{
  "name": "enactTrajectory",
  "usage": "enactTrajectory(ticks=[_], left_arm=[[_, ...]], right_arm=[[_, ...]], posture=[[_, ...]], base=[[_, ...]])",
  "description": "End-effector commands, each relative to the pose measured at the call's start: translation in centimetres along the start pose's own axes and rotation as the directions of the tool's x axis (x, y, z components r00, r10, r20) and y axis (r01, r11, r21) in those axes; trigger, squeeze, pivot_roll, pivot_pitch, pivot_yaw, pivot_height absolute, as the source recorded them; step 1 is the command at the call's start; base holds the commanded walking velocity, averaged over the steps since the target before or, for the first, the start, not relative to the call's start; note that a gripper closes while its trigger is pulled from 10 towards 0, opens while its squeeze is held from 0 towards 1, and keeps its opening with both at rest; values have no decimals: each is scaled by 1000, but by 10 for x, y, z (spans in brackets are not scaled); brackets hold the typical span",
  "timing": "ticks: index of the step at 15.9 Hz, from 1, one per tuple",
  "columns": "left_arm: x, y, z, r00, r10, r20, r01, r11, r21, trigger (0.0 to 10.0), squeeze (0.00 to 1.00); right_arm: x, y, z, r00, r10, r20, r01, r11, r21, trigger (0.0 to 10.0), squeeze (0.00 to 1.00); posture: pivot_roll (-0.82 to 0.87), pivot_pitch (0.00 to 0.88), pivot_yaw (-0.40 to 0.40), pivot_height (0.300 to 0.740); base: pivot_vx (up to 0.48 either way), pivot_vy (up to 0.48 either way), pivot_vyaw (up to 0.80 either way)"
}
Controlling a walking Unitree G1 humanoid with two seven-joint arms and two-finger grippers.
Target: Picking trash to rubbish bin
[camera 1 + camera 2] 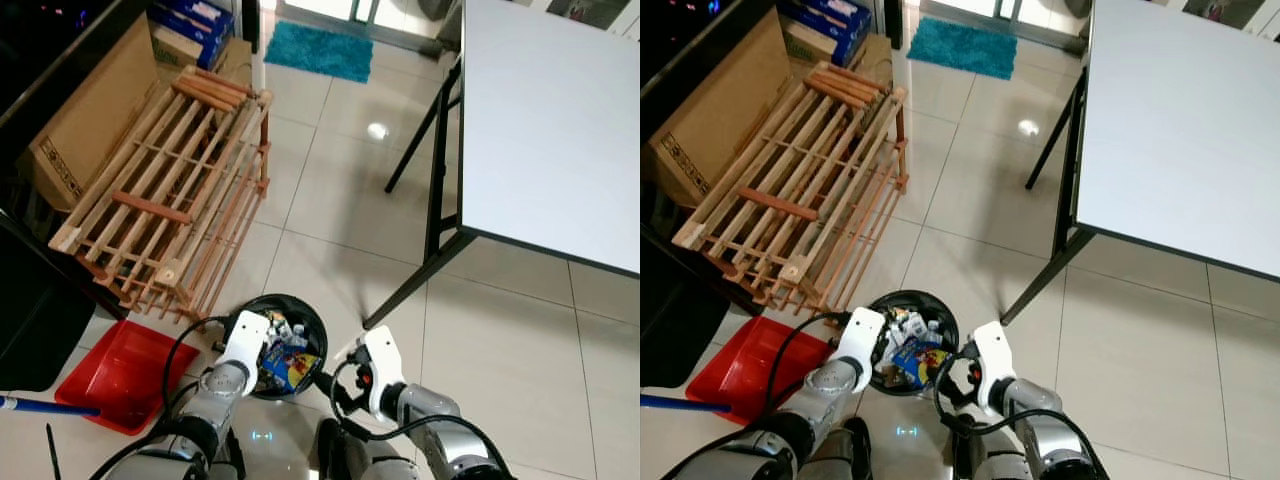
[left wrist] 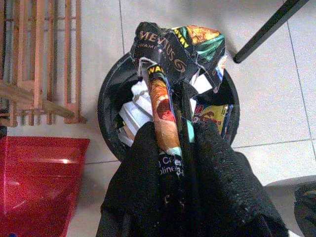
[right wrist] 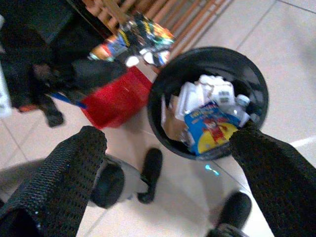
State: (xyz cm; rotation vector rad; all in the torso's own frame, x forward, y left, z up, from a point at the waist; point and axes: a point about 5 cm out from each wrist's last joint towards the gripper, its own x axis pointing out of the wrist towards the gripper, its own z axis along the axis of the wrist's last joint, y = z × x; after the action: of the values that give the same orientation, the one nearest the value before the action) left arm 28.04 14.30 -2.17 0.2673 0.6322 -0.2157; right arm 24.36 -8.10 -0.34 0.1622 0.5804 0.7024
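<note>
A crumpled printed wrapper (image 2: pixel 170 74) is clamped between the two black fingers (image 2: pixel 143 173) of the left tool (image 2: pixel 173 143) and is held directly above the black rubbish bin (image 2: pixel 106 106), already packed with paper and packets. The right tool (image 3: pixel 168 148) is spread wide, nothing between its fingers, just beside the bin. The bin is flanked by a red dustpan (image 1: pixel 125 370) and a wooden rack (image 1: pixel 170 190); open tiled floor (image 1: pixel 500 340) lies toward the white surface (image 1: pixel 550 120).
</note>
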Motion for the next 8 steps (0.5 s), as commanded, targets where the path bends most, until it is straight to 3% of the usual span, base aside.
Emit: enactTrajectory(ticks=[1, 2, 3, 4, 8], left_arm=[[-1, -7, -5, 999, -32, -19, 32, 999, 16, 10000, 0], [-1, -6, -6, 1000, -21, -23, 22, 1000, 20, 10000, 0], [-1, -6, -6, 1000, -18, -23, 19, 1000, 19, 10000, 306], [-1, -6, -5, 1000, -16, -22, 17, 1000, 20, 10000, 1000], [0, -1, -4, 1000, 9, -21, -8, 999, 31, 10000, 1000]], right_arm=[[-5, 1, -8, 1000, 8, -19, -8, 1000, 23, 10000, 0], [-7, 3, -8, 1000, 14, -19, -13, 1000, 22, 10000, 0], [-7, 3, -8, 1000, 9, -22, -9, 1000, 22, 10000, 0], [-8, 3, -8, 1000, 7, -25, -7, 1000, 23, 10000, 0], [-11, 5, -7, 999, -7, -34, 8, 1000, 30, 10000, 0]], posture=[[-201, 284, -149, 740], [-201, 291, -149, 740], [-201, 291, -149, 740], [-201, 291, -149, 740], [-202, 313, -148, 740]], base=[[0, 0, 0], [0, 0, 0], [0, 0, 0], [0, 0, 0], [0, 0, 0]])
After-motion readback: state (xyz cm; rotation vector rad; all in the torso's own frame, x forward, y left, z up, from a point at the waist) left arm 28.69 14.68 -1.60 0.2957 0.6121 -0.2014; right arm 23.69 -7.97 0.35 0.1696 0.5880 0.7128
